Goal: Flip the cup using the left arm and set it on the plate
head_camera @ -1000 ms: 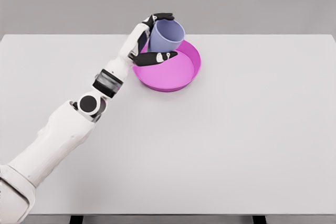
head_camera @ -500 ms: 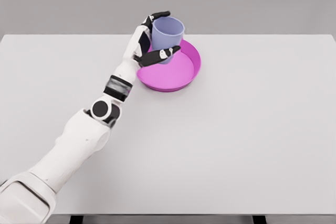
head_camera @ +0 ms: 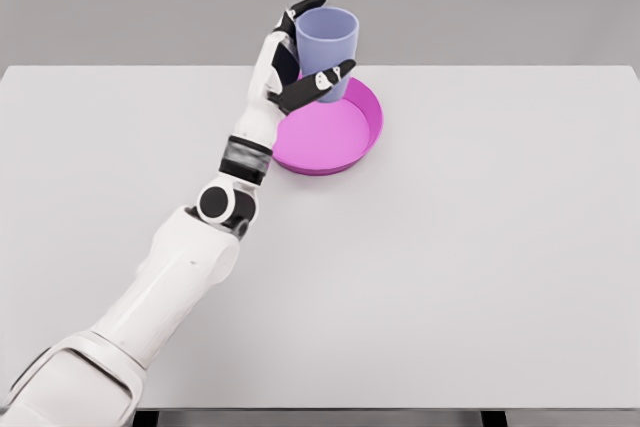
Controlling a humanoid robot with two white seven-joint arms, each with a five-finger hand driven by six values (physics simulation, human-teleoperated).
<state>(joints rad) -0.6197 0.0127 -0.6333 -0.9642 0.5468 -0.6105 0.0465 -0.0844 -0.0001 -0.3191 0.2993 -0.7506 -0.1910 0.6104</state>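
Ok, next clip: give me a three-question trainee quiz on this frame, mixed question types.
1. True or false: the cup is lying on its side on the table.
2. Which hand grips the cup? A) left hand B) right C) neither
3. Fill in: the plate under the cup is coloured ____.

Key
1. False: the cup is upright, mouth up, held in the air above the far part of the plate.
2. A: the arm comes in from the lower left, with fingers wrapped round the cup's side. No right arm is in view.
3. Pink (magenta).
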